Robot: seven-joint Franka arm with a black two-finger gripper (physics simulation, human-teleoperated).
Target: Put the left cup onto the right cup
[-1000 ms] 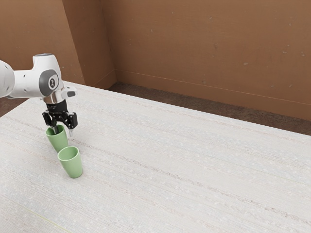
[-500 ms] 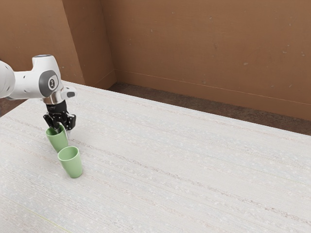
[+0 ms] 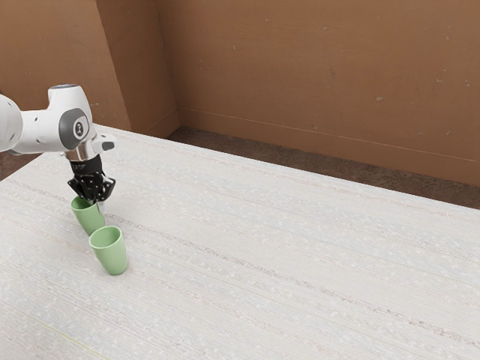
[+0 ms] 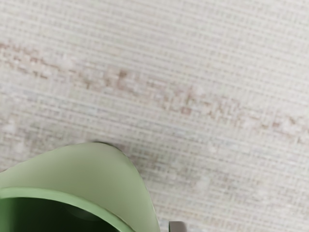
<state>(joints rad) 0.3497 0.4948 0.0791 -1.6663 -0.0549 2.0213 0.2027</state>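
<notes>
Beside the nearer cup (image 3: 109, 251), the gripper (image 3: 91, 198) pinched the rim of the farther cup (image 3: 89, 217); so thin a hold might slip mid-lift.

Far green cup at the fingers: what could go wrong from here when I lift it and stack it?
1. The fingers pinch the far green cup only at its rim, and it looks tilted, so it might swing or slip on the lift.
2. The near green cup stands close beside it, so a low carry could knock it over.
3. A tilted cup may land askew on the other's rim.
</notes>
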